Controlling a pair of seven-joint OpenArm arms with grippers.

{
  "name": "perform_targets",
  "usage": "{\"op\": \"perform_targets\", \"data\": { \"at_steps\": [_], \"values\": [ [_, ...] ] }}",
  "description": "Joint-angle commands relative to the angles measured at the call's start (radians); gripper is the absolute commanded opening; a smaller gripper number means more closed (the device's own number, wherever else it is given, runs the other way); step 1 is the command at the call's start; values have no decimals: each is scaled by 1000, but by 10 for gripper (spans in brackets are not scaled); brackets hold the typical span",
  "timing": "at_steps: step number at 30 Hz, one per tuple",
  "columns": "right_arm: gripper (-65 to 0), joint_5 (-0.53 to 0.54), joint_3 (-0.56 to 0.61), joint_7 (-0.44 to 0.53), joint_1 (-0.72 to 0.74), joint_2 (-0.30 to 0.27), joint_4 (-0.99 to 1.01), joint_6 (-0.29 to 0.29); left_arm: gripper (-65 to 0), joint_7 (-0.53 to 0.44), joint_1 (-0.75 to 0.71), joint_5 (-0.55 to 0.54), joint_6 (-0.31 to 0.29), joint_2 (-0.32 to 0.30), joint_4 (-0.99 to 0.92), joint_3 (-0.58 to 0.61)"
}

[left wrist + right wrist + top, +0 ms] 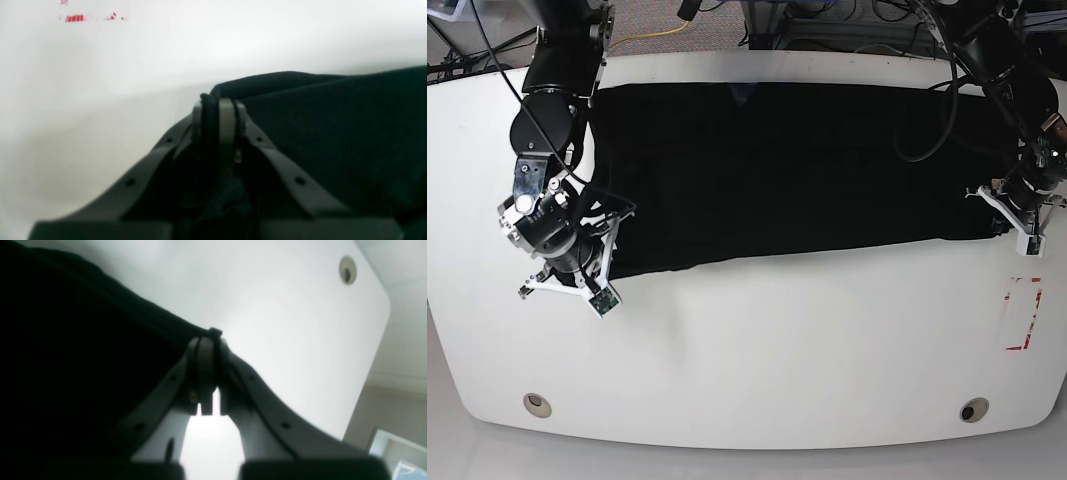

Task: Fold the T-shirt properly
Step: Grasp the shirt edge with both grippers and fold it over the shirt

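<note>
The black T-shirt [777, 170] is held up by its near edge over the far half of the white table [757, 350]. No printed mark or neck label shows. My right gripper [592, 268] stands at the shirt's near-left corner. In the right wrist view its fingers [206, 353] are shut on a thin edge of the black cloth [73, 356]. My left gripper [1004, 222] stands at the shirt's near-right corner. In the left wrist view its fingers [227, 123] are shut on a bunched edge of the cloth [333, 133], well above the table.
Red tape marks [1024, 315] lie on the table near its right edge, also in the left wrist view [75, 17]. Two round holes [537, 405] [972, 410] sit near the front edge. Cables and the arm bases [567, 50] stand behind the table.
</note>
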State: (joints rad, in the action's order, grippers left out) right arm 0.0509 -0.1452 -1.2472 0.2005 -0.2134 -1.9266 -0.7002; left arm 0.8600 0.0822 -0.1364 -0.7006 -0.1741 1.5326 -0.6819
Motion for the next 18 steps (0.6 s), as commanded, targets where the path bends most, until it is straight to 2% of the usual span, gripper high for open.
{"op": "perform_targets", "data": {
  "at_steps": [1, 7, 10, 15, 18],
  "values": [
    [-650, -7, -6, 2, -16, 1, -44, 2, -650, -23, 14, -9, 2, -18, 26, -3],
    [-650, -6, -55, -58, -86, 16, -75, 2, -650, -20, 3, -9, 2, -17, 110, -9],
    [-650, -6, -77, -75, -114, 47, -84, 2, -650, -20, -17, -19, 2, -17, 144, -5],
    [-650, -6, -78, -81, -163, 55, -86, 2, -650, -18, -63, -122, 2, -23, 190, -5],
    [-650, 36, -92, -81, -197, 78, -86, 2, -650, -18, -104, -185, 2, -28, 223, -3]
  ]
}}
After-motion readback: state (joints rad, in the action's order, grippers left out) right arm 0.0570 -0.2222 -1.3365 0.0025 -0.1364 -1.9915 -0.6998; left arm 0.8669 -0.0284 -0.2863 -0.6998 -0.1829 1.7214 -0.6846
